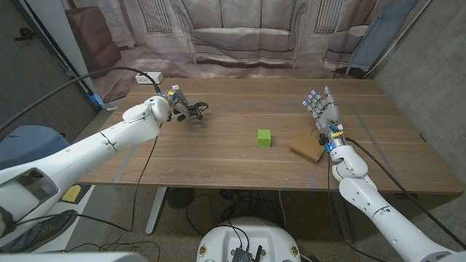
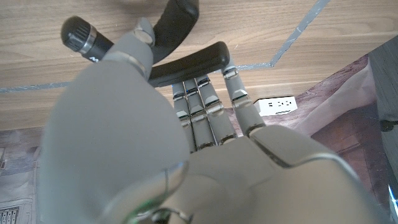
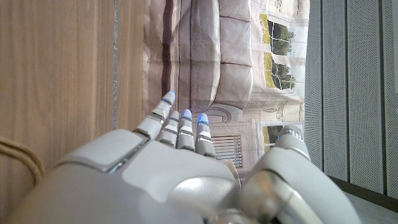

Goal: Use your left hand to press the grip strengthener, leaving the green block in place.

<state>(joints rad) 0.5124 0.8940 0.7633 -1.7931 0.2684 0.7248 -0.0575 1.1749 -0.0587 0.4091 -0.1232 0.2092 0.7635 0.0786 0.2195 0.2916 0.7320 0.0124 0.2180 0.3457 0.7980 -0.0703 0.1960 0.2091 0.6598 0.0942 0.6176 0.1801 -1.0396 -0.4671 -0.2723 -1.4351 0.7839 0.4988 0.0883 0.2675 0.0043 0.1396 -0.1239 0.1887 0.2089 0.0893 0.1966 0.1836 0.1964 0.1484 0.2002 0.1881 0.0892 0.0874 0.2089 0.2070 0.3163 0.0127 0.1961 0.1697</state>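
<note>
The black grip strengthener point(image 1: 193, 110) is held above the table at the back left, in my left hand point(image 1: 166, 107). In the left wrist view my left hand point(image 2: 186, 118) has its fingers point(image 2: 199, 99) curled round one black handle point(image 2: 186, 65) and its thumb against the other handle point(image 2: 87, 38). The green block point(image 1: 264, 137) stands alone near the table's middle, well to the right of that hand. My right hand point(image 1: 323, 110) stands upright at the right with its fingers apart and nothing in it; my right hand point(image 3: 180, 168) also shows spread in its wrist view.
A flat brown cardboard piece point(image 1: 309, 146) lies just in front of my right hand. A white power strip point(image 1: 148, 76) sits at the table's back left corner. Tape lines point(image 1: 364, 131) mark the tabletop. A printed backdrop hangs behind the table.
</note>
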